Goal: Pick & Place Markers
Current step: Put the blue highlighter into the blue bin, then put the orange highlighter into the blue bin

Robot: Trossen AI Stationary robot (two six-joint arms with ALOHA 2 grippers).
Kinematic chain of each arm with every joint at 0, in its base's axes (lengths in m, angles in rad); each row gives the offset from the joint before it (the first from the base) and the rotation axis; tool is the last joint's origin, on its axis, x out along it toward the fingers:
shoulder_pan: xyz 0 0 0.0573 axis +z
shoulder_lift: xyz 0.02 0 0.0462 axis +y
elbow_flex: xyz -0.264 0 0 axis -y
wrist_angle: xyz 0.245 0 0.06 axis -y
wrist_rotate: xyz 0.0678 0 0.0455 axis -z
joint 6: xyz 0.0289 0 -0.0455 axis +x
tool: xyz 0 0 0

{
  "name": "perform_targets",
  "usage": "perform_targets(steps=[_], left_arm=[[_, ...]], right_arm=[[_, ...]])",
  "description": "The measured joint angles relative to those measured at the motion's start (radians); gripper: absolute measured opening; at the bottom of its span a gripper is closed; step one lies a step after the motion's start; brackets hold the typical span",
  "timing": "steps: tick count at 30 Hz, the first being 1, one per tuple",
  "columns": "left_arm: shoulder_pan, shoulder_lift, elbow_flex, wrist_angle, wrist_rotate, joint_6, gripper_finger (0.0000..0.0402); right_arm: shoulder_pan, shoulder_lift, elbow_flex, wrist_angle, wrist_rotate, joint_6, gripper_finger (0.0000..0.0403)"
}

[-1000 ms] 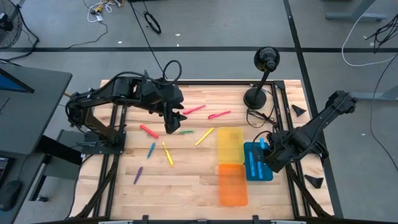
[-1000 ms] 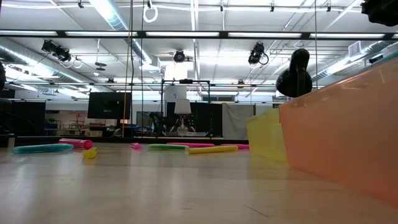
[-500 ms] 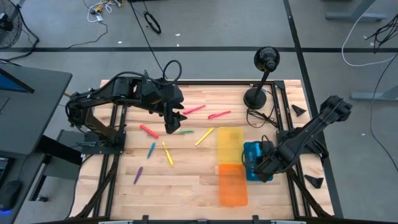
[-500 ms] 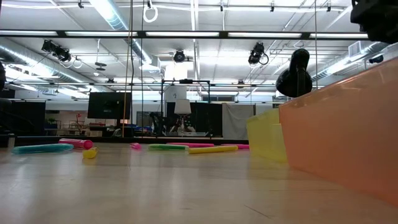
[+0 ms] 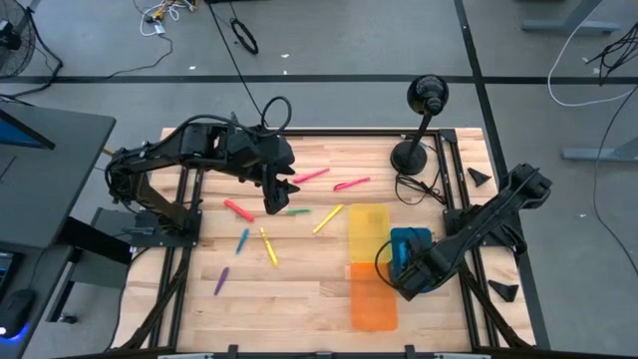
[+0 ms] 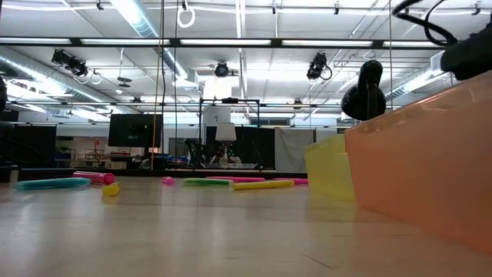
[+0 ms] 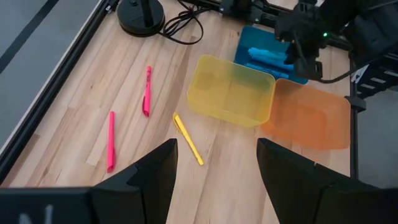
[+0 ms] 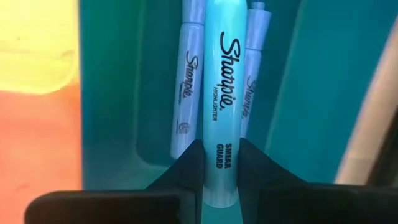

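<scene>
Several markers lie flat on the wooden table: two pink [image 5: 311, 176] [image 5: 351, 183], a red [image 5: 237, 209], a green [image 5: 297, 210], two yellow [image 5: 327, 218] [image 5: 268, 246], a blue [image 5: 242, 240] and a purple [image 5: 220, 280]. My left gripper [image 5: 274, 197] hangs open above the table beside the green marker and touches nothing. My right gripper [image 5: 409, 274] is at the near left corner of the blue tray [image 5: 419, 239], shut on a light blue highlighter [image 8: 222, 74]. Two more blue markers [image 8: 188, 68] [image 8: 254, 68] lie in that tray. My right gripper pinches the light blue highlighter between its two fingers [image 8: 186, 165], on the barrel near its printed end [image 8: 221, 134]. The highlighter runs forward past the fingertips, over the two markers in the blue tray. Whether it rests on them or hangs clear, I cannot tell.
The yellow tray [image 5: 368, 231] and the orange tray [image 5: 372, 297] stand in a row left of the blue tray. A black stand with a round base [image 5: 409, 156] and cables sits at the far right of the table. Bare wood lies toward the near left.
My right gripper has travelled along the blue tray toward the table's near edge and slightly left, and the arm has come lower in the low view. The left arm and the loose markers have kept still.
</scene>
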Motion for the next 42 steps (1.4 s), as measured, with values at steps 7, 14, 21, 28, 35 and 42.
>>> perform_targets(steps=[7, 14, 21, 28, 35, 42], left_arm=[[0.000, 0.000, 0.000, 0.000, 0.000, 0.003, 0.0225], [0.000, 0.000, 0.000, 0.000, 0.000, 0.003, 0.0225], [0.000, 0.000, 0.000, 0.000, 0.000, 0.000, 0.0225], [0.000, 0.000, 0.000, 0.000, 0.000, -0.005, 0.0225], [0.000, 0.000, 0.000, 0.000, 0.003, 0.000, 0.0225], [0.000, 0.000, 0.000, 0.000, 0.003, 0.000, 0.0225]], right_arm=[[0.000, 0.005, -0.122, 0.208, -0.012, 0.060, 0.0054], [-0.002, 0.005, -0.135, 0.207, -0.016, 0.069, 0.0102], [-0.001, 0.005, -0.135, 0.234, -0.017, 0.046, 0.0151], [-0.001, -0.065, -0.135, 0.178, 0.039, 0.044, 0.0165], [-0.001, -0.216, -0.134, 0.027, 0.116, 0.045, 0.0151], [0.000, -0.373, -0.134, -0.006, 0.382, -0.018, 0.0146]])
